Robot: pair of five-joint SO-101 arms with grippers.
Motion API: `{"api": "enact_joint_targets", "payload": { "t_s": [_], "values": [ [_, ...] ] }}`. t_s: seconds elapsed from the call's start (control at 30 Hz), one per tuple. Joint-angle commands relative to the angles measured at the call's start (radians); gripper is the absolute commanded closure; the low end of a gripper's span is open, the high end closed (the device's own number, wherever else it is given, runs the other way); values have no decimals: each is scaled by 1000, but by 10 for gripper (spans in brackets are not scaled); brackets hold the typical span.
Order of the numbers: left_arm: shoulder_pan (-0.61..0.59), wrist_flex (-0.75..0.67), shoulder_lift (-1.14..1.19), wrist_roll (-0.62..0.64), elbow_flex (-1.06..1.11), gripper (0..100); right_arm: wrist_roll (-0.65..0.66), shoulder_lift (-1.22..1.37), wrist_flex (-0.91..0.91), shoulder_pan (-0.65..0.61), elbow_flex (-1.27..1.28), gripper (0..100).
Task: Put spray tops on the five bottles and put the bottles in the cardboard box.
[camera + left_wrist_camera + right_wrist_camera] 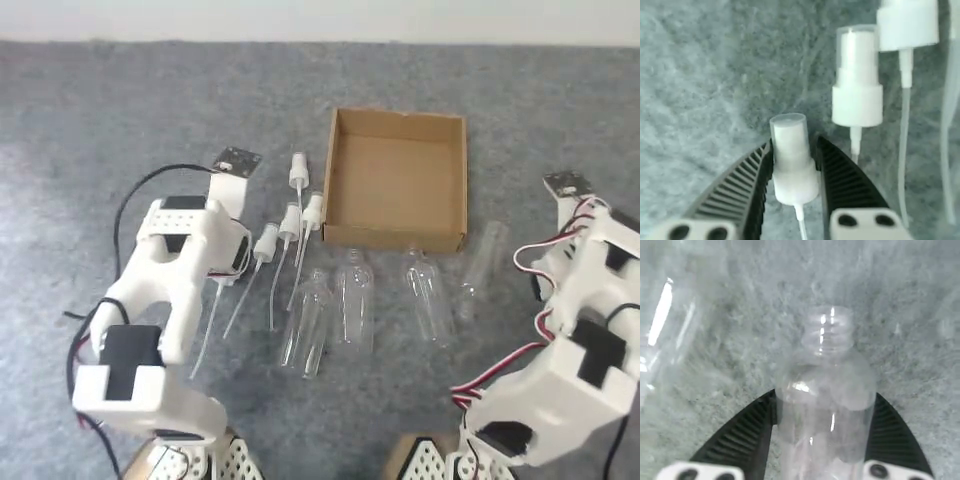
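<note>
My left gripper (792,142) is shut on a white spray top (790,165), its black jaws pressing both sides of the collar. That top's thin dip tube (210,325) trails out from under the left arm (175,265). Four more spray tops (290,220) lie between this arm and the cardboard box (345,125). My right gripper (825,395) is part open around a clear, capless bottle (825,390), neck pointing away from the wrist; the right arm (585,320) hides both. Several clear bottles (353,300) lie on the carpet in front of the box.
The box stands open at the back centre of the grey carpet (120,110). One bottle (480,262) lies close to the right arm, beside the box's near right corner. Both arm bases sit at the front edge.
</note>
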Motion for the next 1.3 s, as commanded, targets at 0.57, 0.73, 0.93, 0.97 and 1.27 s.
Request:
{"api": "enact_joint_targets", "payload": {
  "t_s": [0.57,0.73,0.93,0.97,1.27],
  "values": [
    [0,-72,-52,-20,51,901,132,154,209,-65,-400,635],
    [0,-72,-52,-20,51,901,153,314,260,-42,-531,753],
    [0,-72,-51,-20,51,901,153,372,262,13,-588,859],
    [0,-72,-51,-20,50,901,153,372,262,16,-597,891],
    [-2,-66,-186,32,44,901,109,306,542,-51,-893,992]
  ]
}}
